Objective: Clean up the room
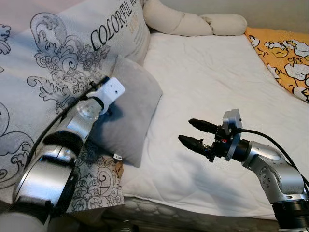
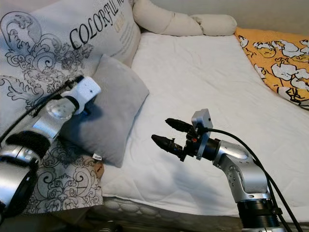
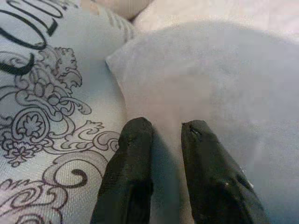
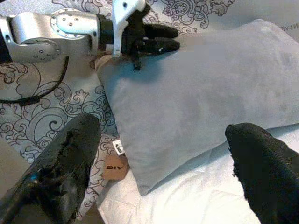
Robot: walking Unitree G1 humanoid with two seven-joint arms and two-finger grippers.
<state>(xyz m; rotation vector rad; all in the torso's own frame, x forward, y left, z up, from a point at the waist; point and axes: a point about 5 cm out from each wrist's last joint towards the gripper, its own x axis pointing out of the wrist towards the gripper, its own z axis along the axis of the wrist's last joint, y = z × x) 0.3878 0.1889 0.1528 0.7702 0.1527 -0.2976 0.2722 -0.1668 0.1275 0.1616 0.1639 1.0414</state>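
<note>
A grey pillow [image 1: 137, 104] leans against a big printed pillow [image 1: 63, 53] at the left side of the bed. My left gripper [image 3: 163, 128] is at the grey pillow's upper left edge, its fingers [image 4: 161, 38] close together with a small gap between them. Over the white mattress [image 1: 217, 72], my right gripper [image 1: 190, 131] hovers open with nothing in it. It points at the grey pillow's lower right side [image 4: 187, 107], a short way off.
A cream bolster [image 1: 193, 21] lies along the head of the bed. An orange cartoon-print quilt [image 1: 285, 53] covers the far right. A patterned cloth [image 1: 96, 186] hangs over the bed's front left edge, with a small brown tag [image 4: 114, 167] beside it.
</note>
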